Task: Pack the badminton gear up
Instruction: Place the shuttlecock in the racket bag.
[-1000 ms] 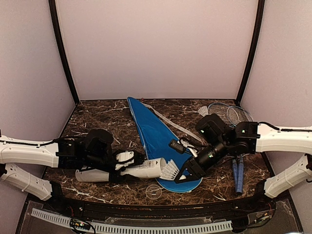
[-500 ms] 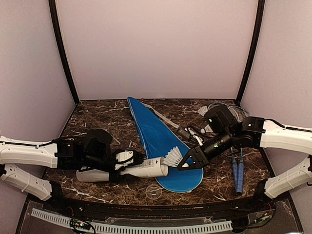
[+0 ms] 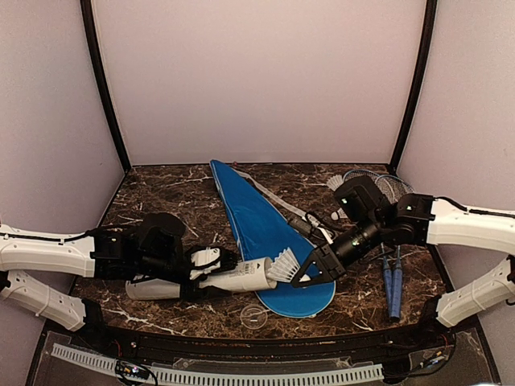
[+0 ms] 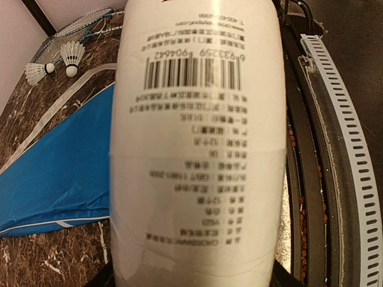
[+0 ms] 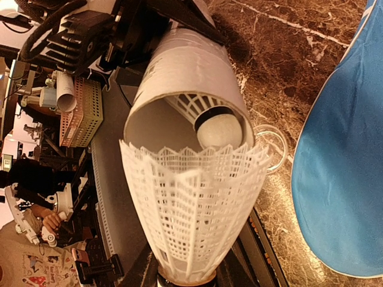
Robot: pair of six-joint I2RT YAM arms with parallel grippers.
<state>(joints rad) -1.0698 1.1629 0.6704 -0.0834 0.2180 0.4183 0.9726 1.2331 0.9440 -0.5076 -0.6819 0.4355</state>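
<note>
My left gripper [image 3: 203, 268] is shut on the long white tube [image 3: 233, 281], which lies level with its open mouth to the right. In the left wrist view the tube [image 4: 194, 149] fills the frame between the jaws [image 4: 194, 278]. My right gripper [image 3: 305, 276] is shut on the cork end of a white shuttlecock [image 3: 285, 264]. Its skirt [image 5: 191, 203] points at the tube's mouth [image 5: 179, 78], just in front of it. Another shuttlecock's cork [image 5: 219, 130] shows inside the tube. The blue cover [image 3: 261, 229] lies flat in the middle. Two rackets [image 3: 378, 189] lie at the right.
Two loose shuttlecocks [image 3: 335, 182] [image 3: 337, 215] lie near the racket heads, also seen from the left wrist [image 4: 72, 57] [image 4: 37, 72]. A clear round lid [image 3: 255, 316] rests by the front edge. The cover's grey strap [image 3: 282, 201] trails across the marble table [image 3: 161, 197].
My right arm has moved only slightly, keeping the shuttlecock at the tube's mouth. The left arm and tube have stayed still.
</note>
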